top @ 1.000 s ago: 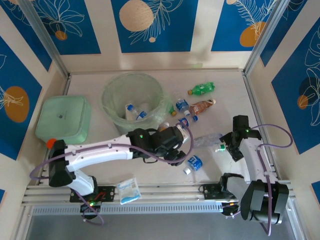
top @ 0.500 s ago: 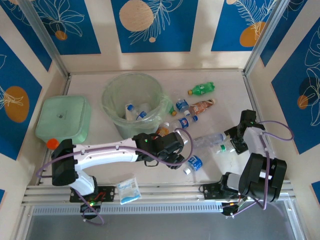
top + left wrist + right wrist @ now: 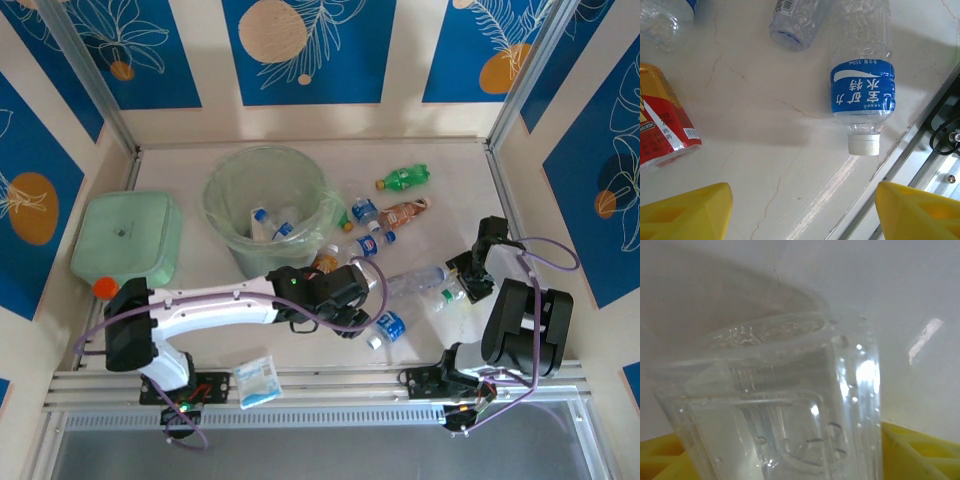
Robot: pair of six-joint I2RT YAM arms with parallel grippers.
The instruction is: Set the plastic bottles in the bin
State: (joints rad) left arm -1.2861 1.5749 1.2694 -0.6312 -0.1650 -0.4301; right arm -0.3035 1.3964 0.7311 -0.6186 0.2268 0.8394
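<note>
The blue-labelled water bottle point(image 3: 862, 95) lies on its side on the table point(image 3: 765, 145), white cap point(image 3: 863, 145) towards the near rail. It looks empty and thin-walled, so I judge it very light, easy to dent, smooth enough to slip, and ready to roll if nudged. The best hold is across the round body at the label band, where the wall is stiffest, with only a light squeeze. From above, this bottle point(image 3: 385, 328) sits near the front edge, well apart from the bin point(image 3: 212, 195), which already holds a few bottles.

A red-labelled bottle point(image 3: 660, 120) lies to one side of it and a clear bottle point(image 3: 795, 22) just beyond.

The left gripper point(image 3: 802, 210) hangs over the table with its yellow fingers point(image 3: 685, 210) spread wide and nothing between them. The bottle lies ahead of the fingertips, not yet framed by them. In the overhead view the left arm reaches out raised across the table's middle, its gripper point(image 3: 350, 300) beside the bottle.

The right gripper point(image 3: 785, 460) has a clear ribbed bottle point(image 3: 790, 390) sitting between its fingers; whether they press on it or only flank it I cannot tell. From above, the right arm is folded back sharply, with its gripper point(image 3: 468, 278) at the end of the long clear bottle point(image 3: 415, 280) lying on the table.
</note>
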